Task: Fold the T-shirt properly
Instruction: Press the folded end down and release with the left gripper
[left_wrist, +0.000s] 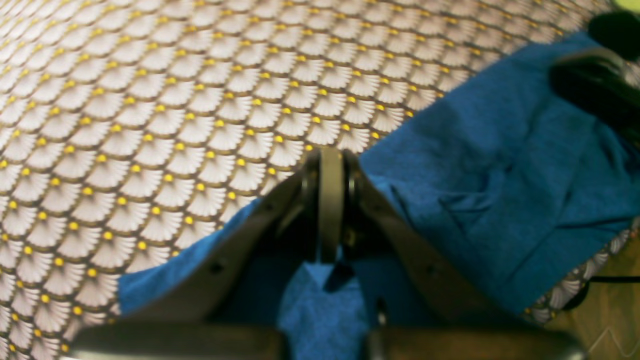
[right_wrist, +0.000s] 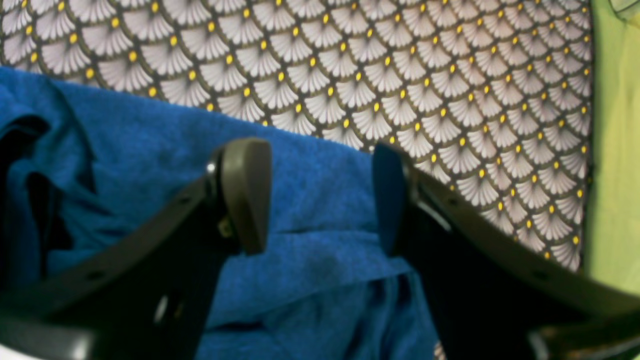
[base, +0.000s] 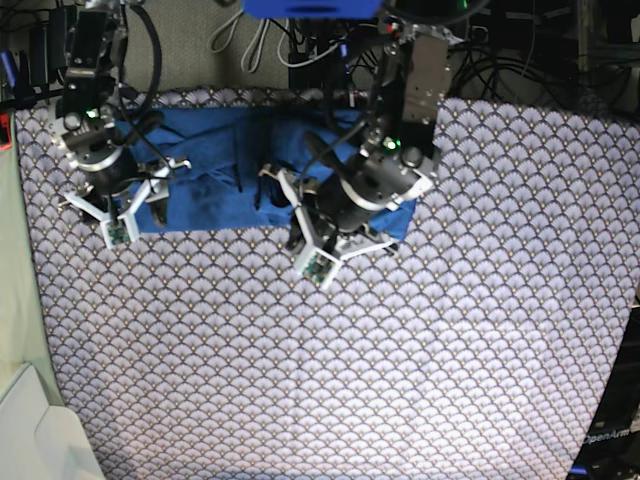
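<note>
In the left wrist view the left gripper (left_wrist: 330, 165) has its fingers (left_wrist: 330, 200) pressed flat together with no gap, and blue fabric of the T-shirt (left_wrist: 505, 190) runs beneath and on both sides of them; the picture is soft here, but the fingers are shut on nothing, high above the cloth; the shirt spreads right and upward across the scallop-patterned cloth (left_wrist: 150, 125) that covers the table, and a dark blurred part of the other arm sits over the shirt at the upper right; in the right wrist view the right gripper (right_wrist: 320, 195) stands wide apart, one finger (right_wrist: 245, 192) over the blue fabric and the other at its far edge beside the patterned cloth, with nothing held between them; the T-shirt (right_wrist: 150, 150) lies creased below, its edge running slantwise across the patterned cloth (right_wrist: 400, 65), and a green strip shows at the far right; in the base view the T-shirt (base: 215, 185) lies as a long rumpled band across the far part of the table (base: 400, 380), the right gripper (base: 130, 205) over its left end and the left gripper (base: 325, 240) at its near edge toward the right end.
</note>
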